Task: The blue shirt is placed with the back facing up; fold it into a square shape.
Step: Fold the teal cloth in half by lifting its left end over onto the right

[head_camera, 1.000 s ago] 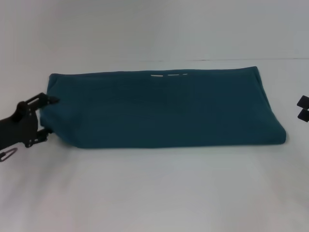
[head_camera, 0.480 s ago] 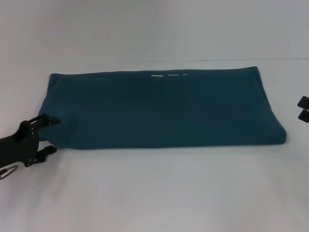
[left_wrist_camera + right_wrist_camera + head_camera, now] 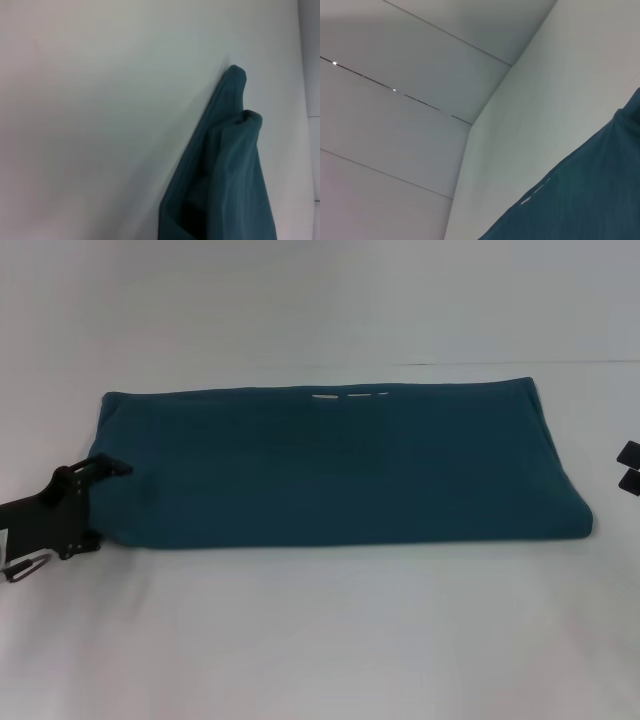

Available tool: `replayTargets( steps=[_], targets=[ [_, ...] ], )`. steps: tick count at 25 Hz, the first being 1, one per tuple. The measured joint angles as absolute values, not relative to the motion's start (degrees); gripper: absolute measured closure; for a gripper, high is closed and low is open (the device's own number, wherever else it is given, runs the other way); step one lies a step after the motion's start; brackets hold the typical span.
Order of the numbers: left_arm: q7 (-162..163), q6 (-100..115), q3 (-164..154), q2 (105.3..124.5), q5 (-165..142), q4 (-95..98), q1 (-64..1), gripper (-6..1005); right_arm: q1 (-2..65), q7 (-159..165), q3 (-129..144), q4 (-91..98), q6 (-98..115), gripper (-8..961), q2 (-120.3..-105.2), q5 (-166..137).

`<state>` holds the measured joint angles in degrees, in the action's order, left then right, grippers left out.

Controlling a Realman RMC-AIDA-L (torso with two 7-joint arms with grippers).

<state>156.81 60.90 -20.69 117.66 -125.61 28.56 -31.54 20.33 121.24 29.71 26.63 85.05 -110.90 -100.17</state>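
The blue shirt (image 3: 340, 465) lies flat on the white table as a long folded band, with a bit of white lettering (image 3: 348, 396) showing at its far edge. My left gripper (image 3: 105, 502) is open at the shirt's left end near the front corner. One finger (image 3: 118, 467) lies over the cloth and the other is at the front edge. In the left wrist view the shirt's layered end (image 3: 225, 170) shows close up. Only the tip of my right gripper (image 3: 629, 466) shows at the right border, apart from the shirt.
The white table (image 3: 320, 640) runs wide in front of the shirt and behind it up to a pale wall (image 3: 320, 300). The right wrist view shows wall panels (image 3: 395, 100) and the shirt's far edge (image 3: 580, 200).
The left gripper came down a little toward the table at the shirt's left end. The shirt's front left corner has shifted a little toward the front; the right arm has not moved.
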Motion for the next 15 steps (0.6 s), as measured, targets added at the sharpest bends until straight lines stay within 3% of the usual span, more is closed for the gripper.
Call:
replayTargets(
  steps=[15],
  targets=[
    [154.0,62.1,-23.2,117.74,-125.6,29.0,-32.3,160,19.8,121.3,29.7,26.6,85.5,311,-110.92,-99.9]
  ],
)
